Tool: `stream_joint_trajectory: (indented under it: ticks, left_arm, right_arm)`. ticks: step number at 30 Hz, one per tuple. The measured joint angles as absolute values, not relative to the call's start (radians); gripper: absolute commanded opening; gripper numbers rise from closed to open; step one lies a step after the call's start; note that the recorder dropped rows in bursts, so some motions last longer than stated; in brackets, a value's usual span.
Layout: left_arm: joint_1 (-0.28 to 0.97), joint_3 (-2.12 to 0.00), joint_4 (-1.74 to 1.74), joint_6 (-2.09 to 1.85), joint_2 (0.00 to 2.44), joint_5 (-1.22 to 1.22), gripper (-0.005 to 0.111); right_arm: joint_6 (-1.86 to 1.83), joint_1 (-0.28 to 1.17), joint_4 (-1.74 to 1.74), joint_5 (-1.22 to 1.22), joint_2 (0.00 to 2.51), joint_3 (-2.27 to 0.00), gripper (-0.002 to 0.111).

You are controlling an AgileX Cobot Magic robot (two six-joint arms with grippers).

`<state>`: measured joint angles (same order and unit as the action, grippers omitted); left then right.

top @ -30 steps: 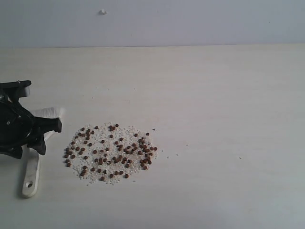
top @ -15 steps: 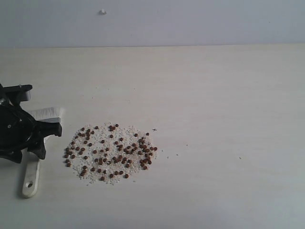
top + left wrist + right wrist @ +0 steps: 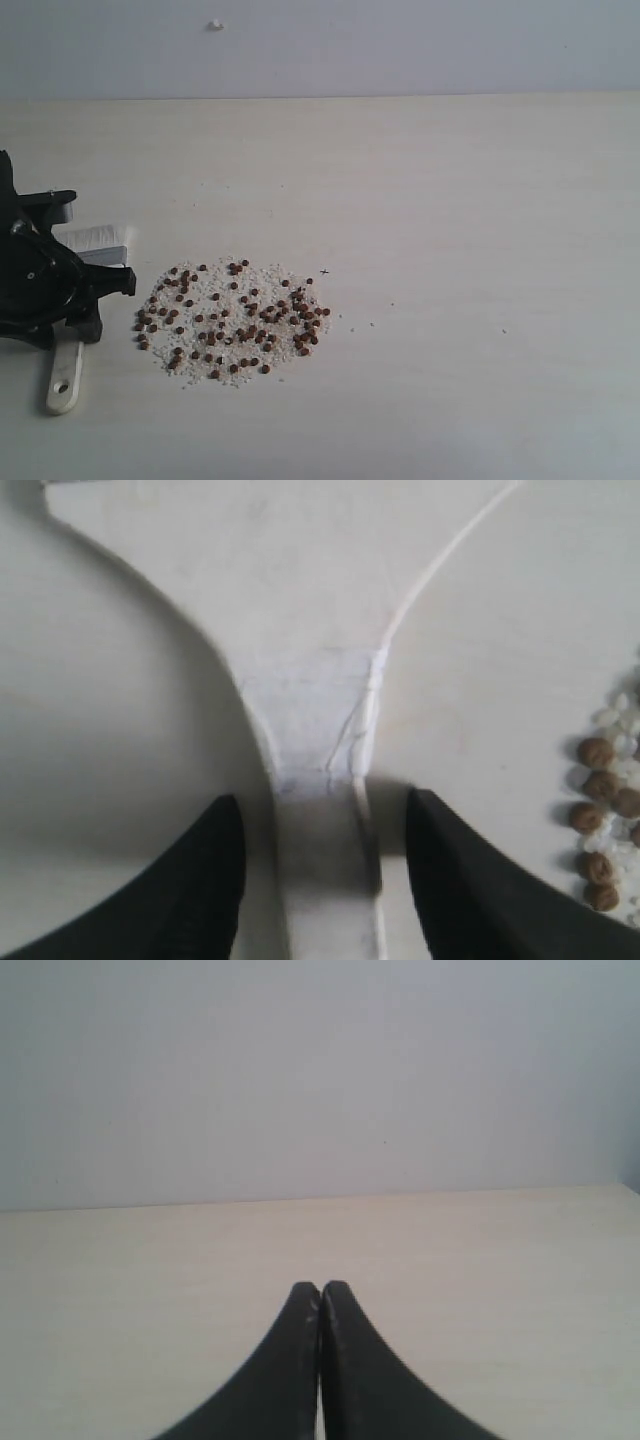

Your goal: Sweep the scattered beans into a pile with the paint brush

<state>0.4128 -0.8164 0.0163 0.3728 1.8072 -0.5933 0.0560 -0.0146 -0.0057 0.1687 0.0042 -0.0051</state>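
Cream wooden-handled, white-bristled flat paint brush [image 3: 66, 372] lies near the pale worktop's [image 3: 450, 200] left edge, just beside reddish-brown round beans [image 3: 232, 318]. Black left fingers [image 3: 190, 890] straddle its handle, released; right fingers [image 3: 290, 1360] clenched together.

Black, curved, tapering fingers [image 3: 290, 1360], seemingly matte plastic

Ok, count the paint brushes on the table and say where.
1. The paint brush lies at the left of the table, just left of the beans, its handle straddled by the open left gripper. The arm hides a bit of table there.
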Motion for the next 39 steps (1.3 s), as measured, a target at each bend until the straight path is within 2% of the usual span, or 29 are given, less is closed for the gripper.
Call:
stream_joint_trajectory:
  ticks: [6, 9, 12, 15, 39]
  left_arm:
    - [0.413, -0.816, 0.016, 0.373, 1.807, -0.593, 0.048]
    - [0.413, -0.816, 0.016, 0.373, 1.807, -0.593, 0.042]
    - [0.413, -0.816, 0.016, 0.373, 1.807, -0.600, 0.027]
    - [0.413, -0.816, 0.016, 0.373, 1.807, -0.613, -0.001]
    - [0.413, -0.863, 0.014, 0.251, 1.810, -0.702, 0.000]
  right_arm:
    - [0.056, -0.015, -0.006, 0.169, 0.004, -0.005, 0.000]
    - [0.056, -0.015, -0.006, 0.169, 0.004, -0.005, 0.000]
    - [0.056, -0.015, -0.006, 0.169, 0.004, -0.005, 0.000]
    - [0.056, -0.015, -0.006, 0.169, 0.004, -0.005, 0.000]
    - [0.056, -0.015, -0.006, 0.169, 0.004, -0.005, 0.000]
